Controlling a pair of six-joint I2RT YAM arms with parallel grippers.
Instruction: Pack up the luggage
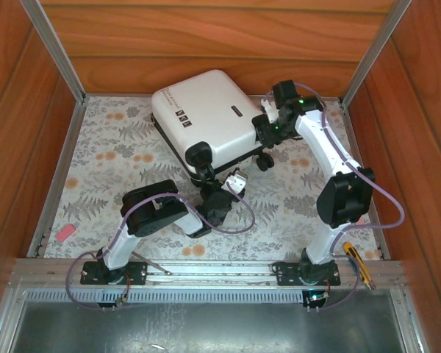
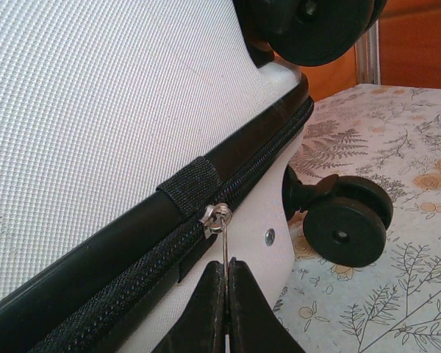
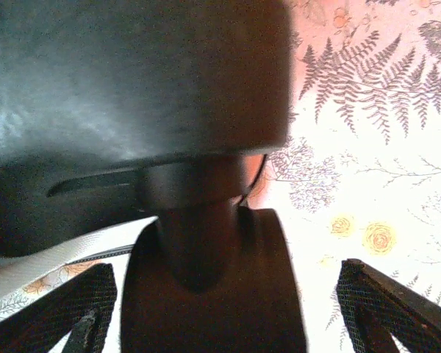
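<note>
**Left pincer (image 2: pixel 226 294) pinches the zip, right pincer (image 3: pixel 220 294) spread wide**

The luggage (image 1: pixel 206 118) lies flat and closed at the back of the desk (image 1: pixel 110 169), white shell up, turned at an angle, its wheels pointing toward the arms. From above, the left arm reaches in to the near edge, but its own wrist hides the pincer tips.

The left wrist camera shows more. The two black fingers are pressed together on the thin metal zip pull (image 2: pixel 219 217), which hangs from the black zip line along the luggage's seam. The zip runs off the frame at the lower left, so how far it is closed cannot be told. One wheel (image 2: pixel 345 228) stands on the floral cloth just beside the shell. A second wheel (image 2: pixel 309 26) above it is cut off by the top edge.

On the right, the top view puts that pincer at the luggage's right edge, by a black corner fitting. In its wrist camera the fingers (image 3: pixel 66 309) stand far apart at the bottom corners. Between them looms a dark rounded mass on a stem, so close and blurred that it cannot be named, and neither finger seems to touch it.
</note>
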